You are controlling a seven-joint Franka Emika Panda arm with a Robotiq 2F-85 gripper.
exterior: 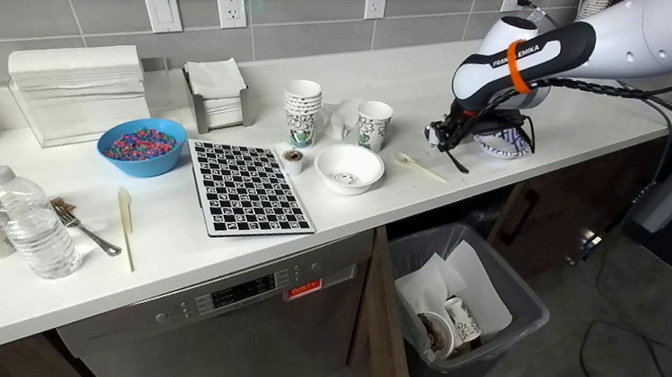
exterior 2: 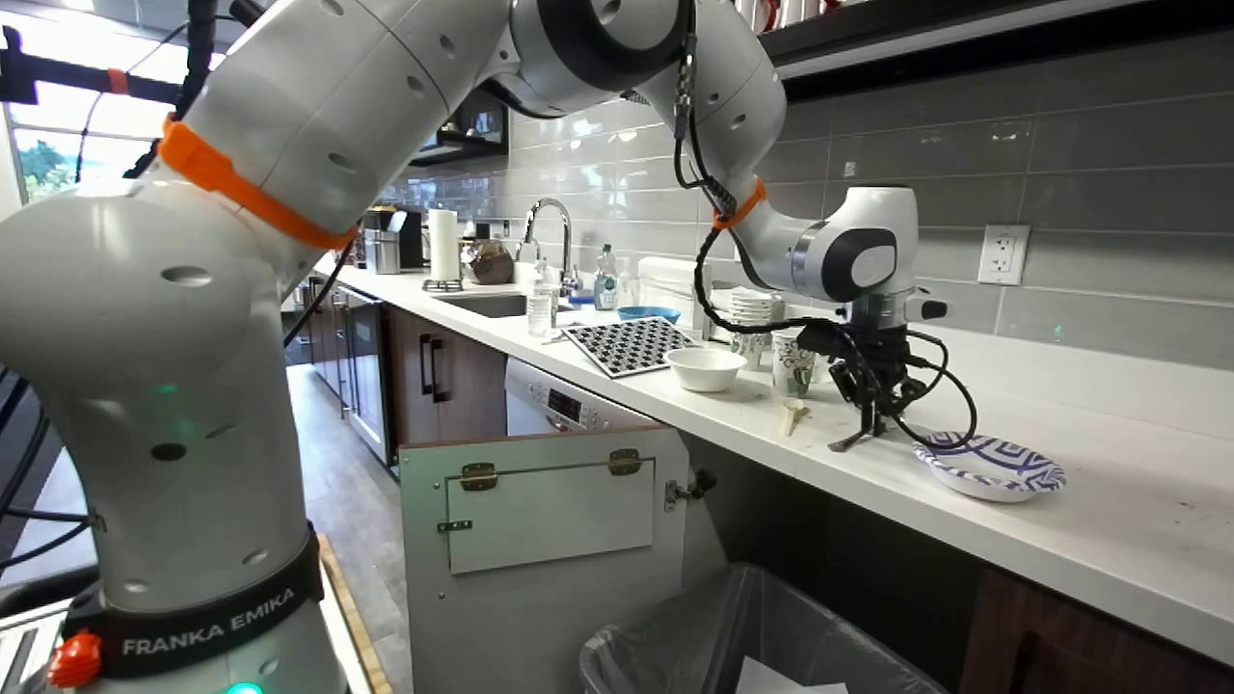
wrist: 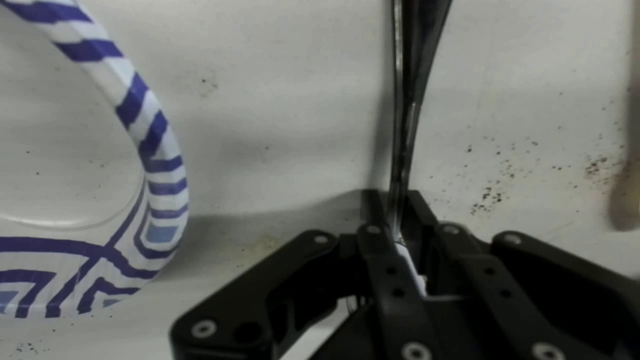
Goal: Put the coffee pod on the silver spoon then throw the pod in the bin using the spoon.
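Note:
In the wrist view my gripper (wrist: 397, 202) is low over the counter, its two dark fingers drawn in against both sides of the silver spoon (wrist: 410, 90). The spoon appears narrow, almost edge-on, and runs away from the fingertips. Both exterior views show the gripper (exterior 2: 872, 424) pointing down at the counter, with one end of the spoon (exterior 2: 848, 442) sticking out beside it. The coffee pod (exterior: 292, 161), a small white cup with a brown top, stands upright farther along the counter, apart from the gripper. Below the counter is the bin (exterior: 530, 323), with papers and cups inside.
Close beside the gripper sits a blue-patterned bowl (wrist: 167, 187). A pale wooden spoon (exterior: 422, 168) lies on its other side. A white bowl (exterior: 323, 160), paper cups (exterior: 373, 122) and a checkered board (exterior: 252, 191) surround the pod. An open cabinet door (exterior 2: 549, 540) stands by the bin.

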